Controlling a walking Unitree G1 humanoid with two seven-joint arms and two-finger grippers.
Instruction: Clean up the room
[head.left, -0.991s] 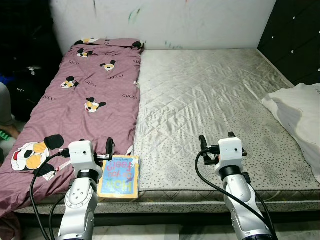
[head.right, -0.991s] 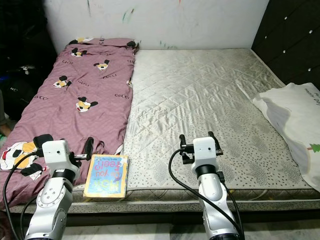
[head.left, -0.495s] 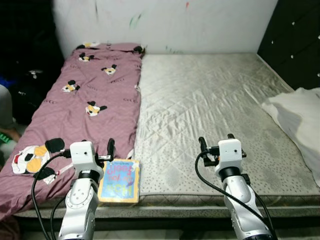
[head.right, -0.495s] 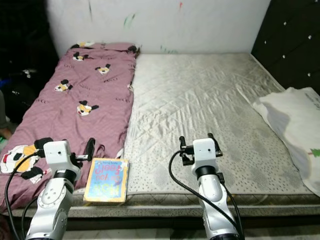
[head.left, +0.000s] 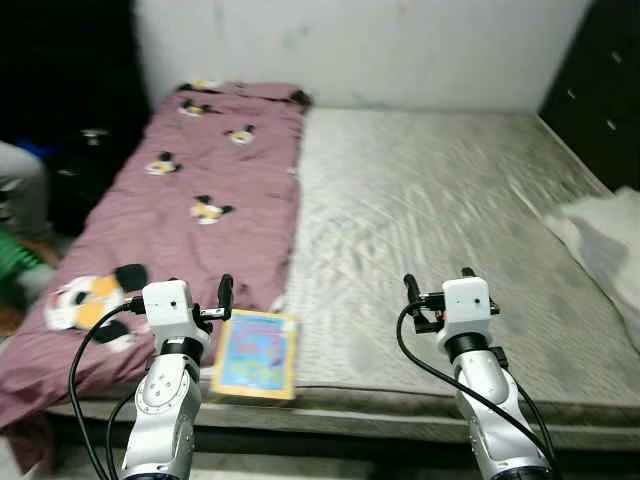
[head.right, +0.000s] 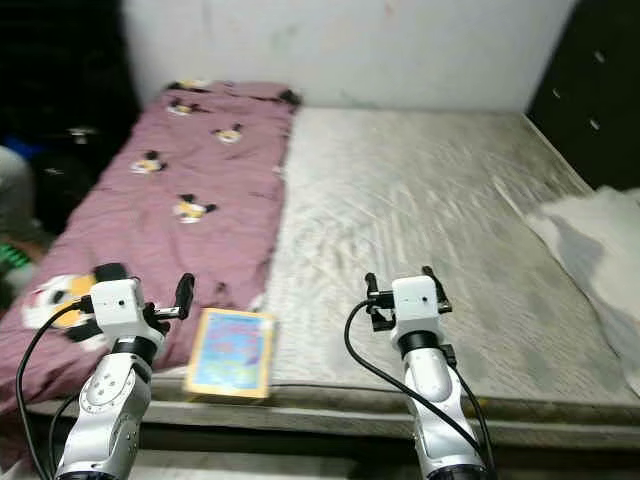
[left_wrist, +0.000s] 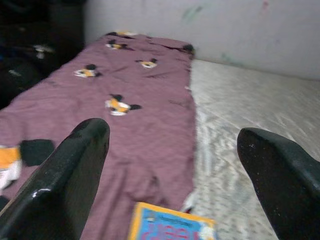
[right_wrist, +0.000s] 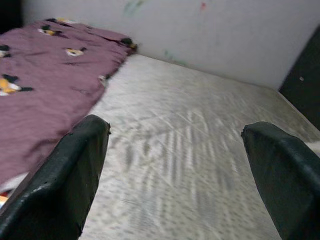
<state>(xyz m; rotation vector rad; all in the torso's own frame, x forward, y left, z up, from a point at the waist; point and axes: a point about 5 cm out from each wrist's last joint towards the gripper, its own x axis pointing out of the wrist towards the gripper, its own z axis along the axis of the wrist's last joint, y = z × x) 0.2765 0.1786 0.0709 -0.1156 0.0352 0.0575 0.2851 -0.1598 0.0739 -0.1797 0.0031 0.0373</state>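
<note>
The view has swung left across the mattress (head.left: 430, 200); both hands, left (left_wrist: 175, 165) and right (right_wrist: 175, 165), spread wide, empty.

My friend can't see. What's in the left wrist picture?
A purple blanket with cartoon animals covers one side of a grey mattress. The left hand hangs open above a colourful book at the bed's near edge.
</note>
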